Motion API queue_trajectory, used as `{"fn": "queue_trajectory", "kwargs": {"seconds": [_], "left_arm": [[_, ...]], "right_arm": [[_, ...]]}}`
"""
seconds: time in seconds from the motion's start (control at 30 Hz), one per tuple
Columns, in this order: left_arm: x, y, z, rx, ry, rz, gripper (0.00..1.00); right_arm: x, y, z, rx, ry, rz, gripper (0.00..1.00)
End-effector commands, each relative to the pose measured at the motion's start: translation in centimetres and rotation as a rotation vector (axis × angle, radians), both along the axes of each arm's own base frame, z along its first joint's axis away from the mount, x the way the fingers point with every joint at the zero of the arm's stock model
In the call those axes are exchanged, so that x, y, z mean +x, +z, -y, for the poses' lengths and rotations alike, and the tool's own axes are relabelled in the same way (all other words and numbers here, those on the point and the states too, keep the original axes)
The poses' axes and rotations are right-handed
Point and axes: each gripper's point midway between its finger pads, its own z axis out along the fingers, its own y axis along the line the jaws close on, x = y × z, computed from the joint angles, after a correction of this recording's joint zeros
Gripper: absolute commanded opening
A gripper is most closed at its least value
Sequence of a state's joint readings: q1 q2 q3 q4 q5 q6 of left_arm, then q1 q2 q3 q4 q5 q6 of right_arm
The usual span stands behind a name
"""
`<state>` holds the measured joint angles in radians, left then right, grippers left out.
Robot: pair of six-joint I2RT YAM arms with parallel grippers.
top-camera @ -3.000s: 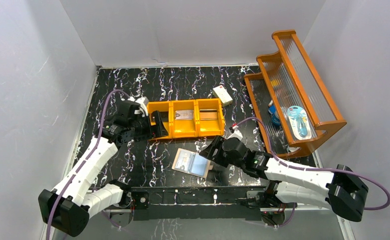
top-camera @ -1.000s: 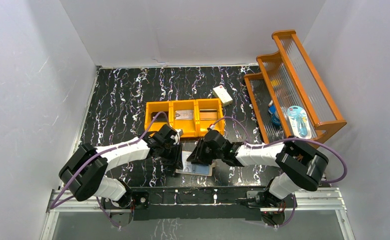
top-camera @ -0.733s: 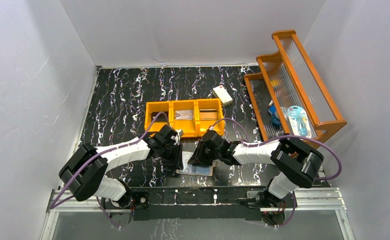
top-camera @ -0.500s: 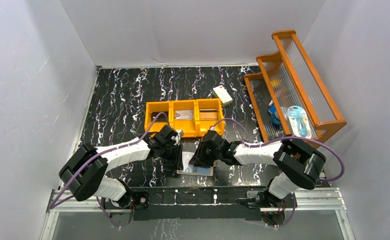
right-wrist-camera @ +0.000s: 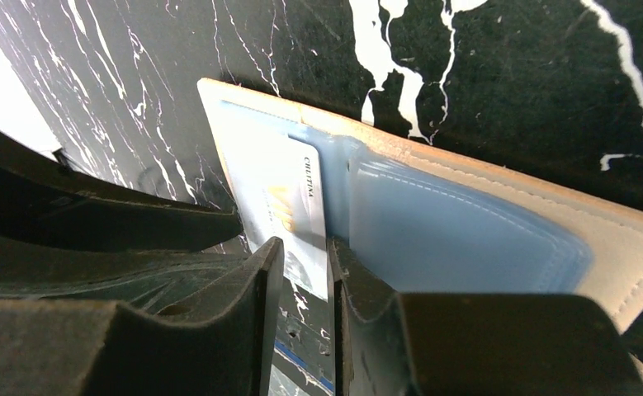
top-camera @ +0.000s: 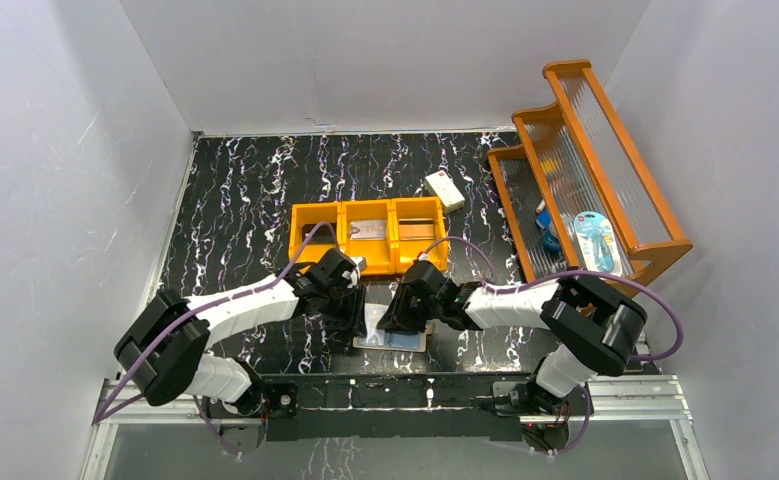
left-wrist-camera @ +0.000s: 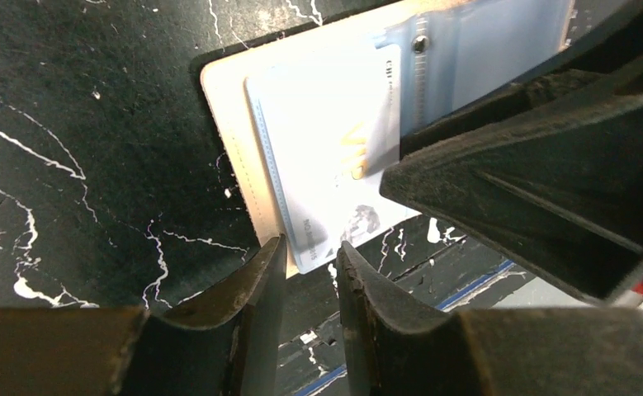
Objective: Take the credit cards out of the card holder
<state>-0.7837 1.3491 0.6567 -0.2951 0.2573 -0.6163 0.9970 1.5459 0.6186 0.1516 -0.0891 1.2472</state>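
The black, white-veined marble-pattern worktop [top-camera: 235, 180] carried an orange wooden tiered rack with ribbed clear panels [top-camera: 655, 220] along its right edge. An orange plastic three-compartment bin [top-camera: 420, 262] stood at the worktop's centre.

The left gripper [top-camera: 357, 318] and the right gripper [top-camera: 390, 318] faced each other tip to tip between the bin and the near edge.

Beneath them lay the peach-pink bifold card holder with pale blue glossy pockets [top-camera: 400, 340], opened flat, close to the near edge at its middle. A small white rectangular box [top-camera: 445, 189] lay behind the bin, towards the far edge.

One pale silver-grey credit card [left-wrist-camera: 326, 140] protruded partway from a pocket at the holder's left end.

- Left gripper: fingers [left-wrist-camera: 260, 280] narrowly parted, bare worktop visible between them, the card's corner just beside the tips.
- Right gripper: fingers [right-wrist-camera: 256, 272] narrowly parted, the card's end running into the gap. Whether they clamped it could not be determined.
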Motion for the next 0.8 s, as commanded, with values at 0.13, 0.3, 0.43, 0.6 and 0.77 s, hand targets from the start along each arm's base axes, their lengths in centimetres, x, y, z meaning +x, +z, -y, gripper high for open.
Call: {"fn": "queue_trajectory", "kwargs": {"seconds": [0.13,0.3,0.43,0.6,0.77], "left_arm": [[-0.8,-1.2,0.3,0.032,-0.056,-0.045,0.25],[-1.2,-1.6,0.2,0.039,-0.057,-0.055,0.21],[-1.5,-1.8,0.1,0.043,-0.057,-0.062,0.18],[-1.6,-1.6,0.3,0.036,-0.056,-0.057,0.16],[-1.6,-1.6,0.4,0.039,-0.056,-0.058,0.16]], "right_arm": [[-0.1,-0.6,0.3,0.002,-0.021,-0.010,0.36],[-0.2,0.4,-0.6,0.089,-0.011,0.005,0.33],[-0.1,1.5,-1.1,0.164,-0.013,0.026,0.23],[0.1,2.2,-1.1,0.201,-0.024,0.048,0.21],[0.1,3.2,-1.2,0.253,-0.016,0.084,0.09]]}}
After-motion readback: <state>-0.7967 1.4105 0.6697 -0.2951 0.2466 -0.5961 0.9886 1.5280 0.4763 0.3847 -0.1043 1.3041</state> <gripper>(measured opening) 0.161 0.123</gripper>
